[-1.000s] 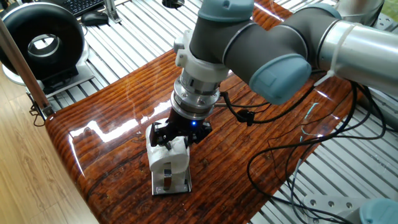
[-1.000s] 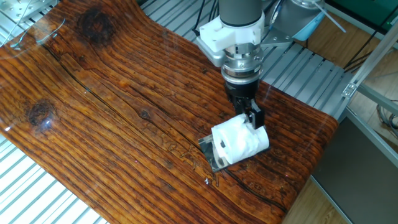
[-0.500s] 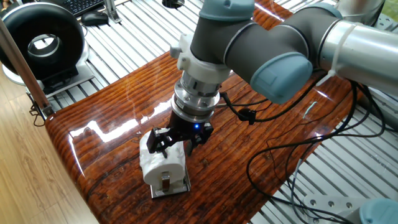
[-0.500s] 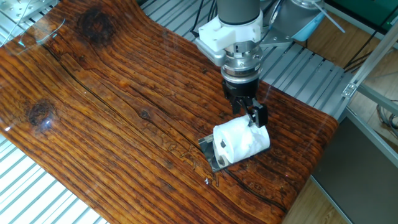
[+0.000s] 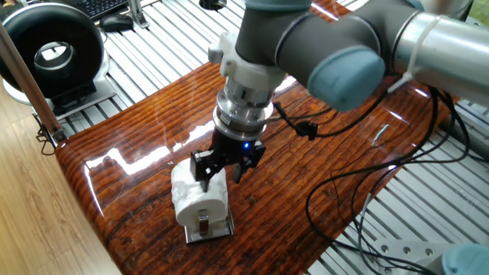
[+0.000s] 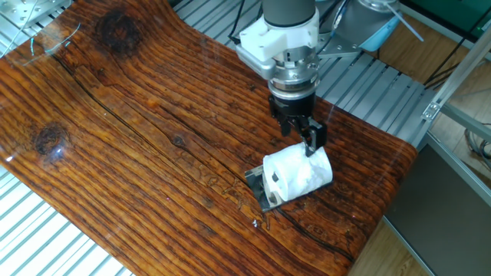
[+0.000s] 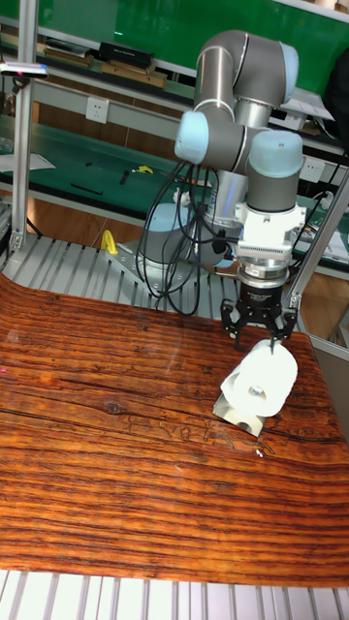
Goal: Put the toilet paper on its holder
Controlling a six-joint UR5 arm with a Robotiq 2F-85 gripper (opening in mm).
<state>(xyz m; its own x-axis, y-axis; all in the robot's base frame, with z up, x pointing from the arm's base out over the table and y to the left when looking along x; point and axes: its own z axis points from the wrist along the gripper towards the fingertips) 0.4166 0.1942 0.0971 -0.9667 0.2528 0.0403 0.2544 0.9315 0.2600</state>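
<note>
The toilet paper [image 5: 200,200] is a white, slightly crumpled roll sitting on the holder [image 5: 212,230], a shiny chrome plate near the wooden table's front edge. In the other fixed view the toilet paper [image 6: 298,175] covers most of the holder [image 6: 256,189]. The tall fixed view shows the toilet paper [image 7: 260,380] tilted up over the holder [image 7: 243,419]. My gripper [image 5: 223,169] hangs just above the roll's top, open, with nothing between its fingers. It shows the same way in the other fixed view [image 6: 301,137] and the tall fixed view [image 7: 258,336].
A large black-and-white ring device [image 5: 50,53] stands off the table at the far left, beside a wooden post [image 5: 30,84]. Black cables [image 5: 367,183] trail over the table's right side. The table edge [image 5: 92,206] runs close to the holder.
My gripper has opened, let go of the roll and risen a little above it. The roll has settled on the holder and stays there.
</note>
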